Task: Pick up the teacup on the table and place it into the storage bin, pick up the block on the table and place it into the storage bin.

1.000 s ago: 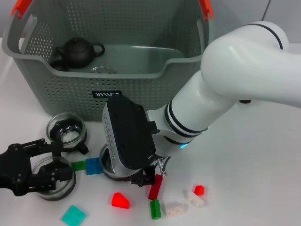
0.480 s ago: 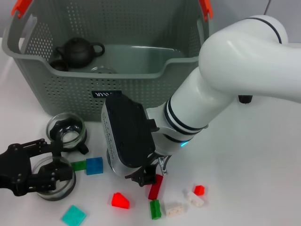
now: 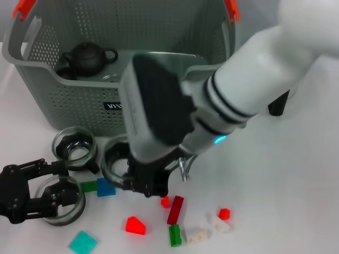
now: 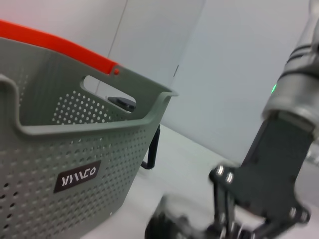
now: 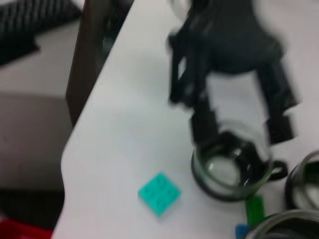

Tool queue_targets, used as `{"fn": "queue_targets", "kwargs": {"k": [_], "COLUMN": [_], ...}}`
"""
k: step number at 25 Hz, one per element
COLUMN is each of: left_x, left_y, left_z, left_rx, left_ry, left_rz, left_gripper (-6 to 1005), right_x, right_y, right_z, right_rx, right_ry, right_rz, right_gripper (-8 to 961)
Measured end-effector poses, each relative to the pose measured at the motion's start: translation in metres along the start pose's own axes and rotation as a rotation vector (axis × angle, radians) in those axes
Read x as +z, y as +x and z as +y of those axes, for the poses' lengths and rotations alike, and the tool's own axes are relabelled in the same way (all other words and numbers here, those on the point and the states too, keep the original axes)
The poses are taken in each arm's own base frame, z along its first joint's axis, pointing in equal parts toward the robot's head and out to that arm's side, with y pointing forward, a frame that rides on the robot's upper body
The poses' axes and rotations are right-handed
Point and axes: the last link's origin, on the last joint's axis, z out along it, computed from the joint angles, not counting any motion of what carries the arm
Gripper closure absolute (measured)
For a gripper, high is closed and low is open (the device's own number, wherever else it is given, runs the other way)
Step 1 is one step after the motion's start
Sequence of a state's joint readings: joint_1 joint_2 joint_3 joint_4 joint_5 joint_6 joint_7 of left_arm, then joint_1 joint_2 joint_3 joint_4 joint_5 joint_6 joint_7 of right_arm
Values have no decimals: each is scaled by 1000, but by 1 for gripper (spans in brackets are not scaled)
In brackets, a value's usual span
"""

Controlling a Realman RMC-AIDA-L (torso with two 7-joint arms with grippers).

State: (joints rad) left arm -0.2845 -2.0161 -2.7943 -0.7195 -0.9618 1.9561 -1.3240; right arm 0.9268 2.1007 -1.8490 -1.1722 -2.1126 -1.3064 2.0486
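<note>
Gripping a clear glass teacup [image 3: 117, 161] by its rim, the right gripper [image 3: 144, 182] hangs above the white table [image 3: 286, 201], in front of the storage bin [image 3: 85, 106]; its dark fingers are clenched on the cup's near side, and the cup sits just toward the robot's left of them. Below the right gripper and a little toward the robot lie the loose blocks: a small red piece [image 3: 165, 201] directly under it, a long red brick [image 3: 175, 209] beside that, a green brick [image 3: 175, 235], a red wedge [image 3: 135, 225], two white pieces [image 3: 197, 235] and another small red one [image 3: 224, 214]. A blue block [image 3: 106, 187] and a green strip [image 3: 88, 186] lie just to the left of the held cup. The bin stands behind the right gripper, a black teapot [image 3: 87, 57] inside it at its far left corner.

The left gripper [image 3: 50, 185] hangs above the table, well to the left of the right one, its black fingers spread above a second glass cup [image 3: 63, 203]. A third glass cup [image 3: 74, 147] stands just beyond it, and a teal tile [image 3: 83, 242] lies on the near side of it
</note>
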Motion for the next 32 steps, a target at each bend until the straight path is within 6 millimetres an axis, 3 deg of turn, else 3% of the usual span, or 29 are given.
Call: {"fn": "queue_targets", "kwargs": {"k": [11,15,22,28,32], "left_x": [-1,1,5,10,10], "left_y": [-1,1,4,6,6], "left_z": [3,3,3,2,2], "left_rx": [0,0,6,9,9], "left_ry": [-9,-22,-41,-53,-52], "left_rz": [2,4,6,2,3], "left_gripper": [140,139,140,132,132], "right_x": [-95,-118,-118,-104,-94], "right_y": [-19,-21,-9,9,20], "right_z": [-39,-58,-91,-128,-142], "right_rx": [92,141,239,429,554], "right_ry": [211,312,423,450,472], "right_rz": [-259,-356,-366,-308,-237], "right_gripper": [861,856,848,842,837]}}
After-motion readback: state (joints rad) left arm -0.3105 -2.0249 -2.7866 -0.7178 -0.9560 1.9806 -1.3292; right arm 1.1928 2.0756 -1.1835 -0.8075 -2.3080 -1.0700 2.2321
